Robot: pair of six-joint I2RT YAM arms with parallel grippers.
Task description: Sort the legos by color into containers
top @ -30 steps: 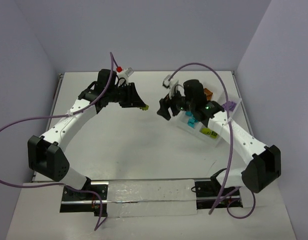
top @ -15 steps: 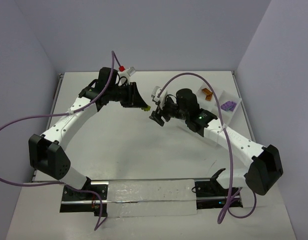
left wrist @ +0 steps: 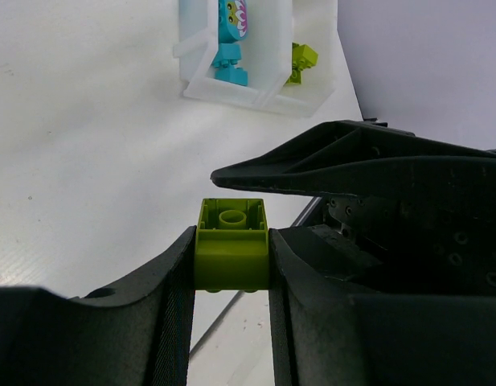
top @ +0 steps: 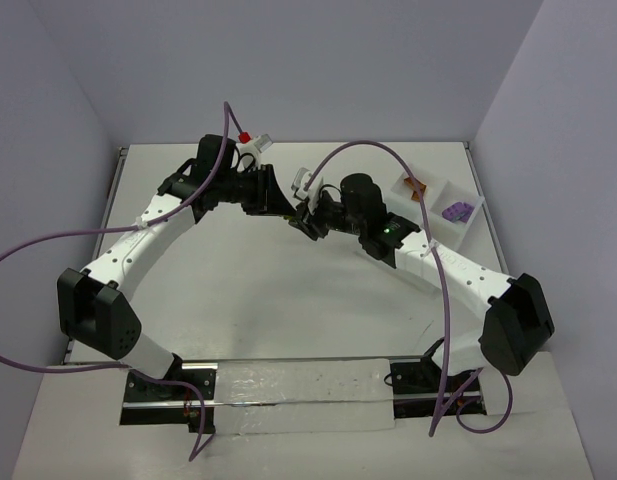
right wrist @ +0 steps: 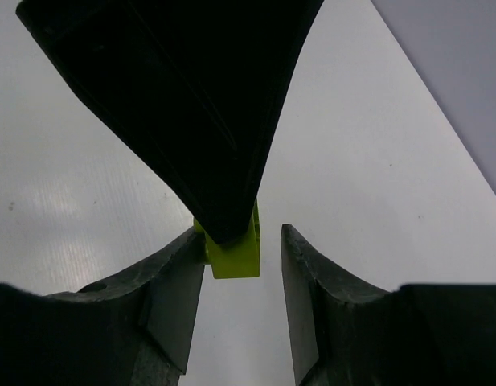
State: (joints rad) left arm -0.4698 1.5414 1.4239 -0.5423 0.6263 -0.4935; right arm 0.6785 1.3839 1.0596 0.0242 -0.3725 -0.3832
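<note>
My left gripper (left wrist: 231,269) is shut on a lime green lego (left wrist: 231,248), held above the table with its hollow underside facing toward the wrist camera. My right gripper (right wrist: 242,241) meets it tip to tip at centre back, near the left gripper (top: 281,207) in the top view. The same lego (right wrist: 235,253) lies against the right gripper's left finger, with a clear gap to its right finger. The white tray of containers (top: 435,199) stands at the back right and holds purple legos (top: 456,211) and an orange one (top: 418,187).
The left wrist view shows the tray's near wall (left wrist: 231,92) with cyan legos (left wrist: 231,40) in one compartment and a lime one (left wrist: 302,58) in its neighbour. The right gripper (top: 308,216) and its arm reach across in front of the tray.
The right arm swung left from over the tray to the left gripper, and its jaws narrowed around the lime lego. The left arm stayed still, holding the lego.
</note>
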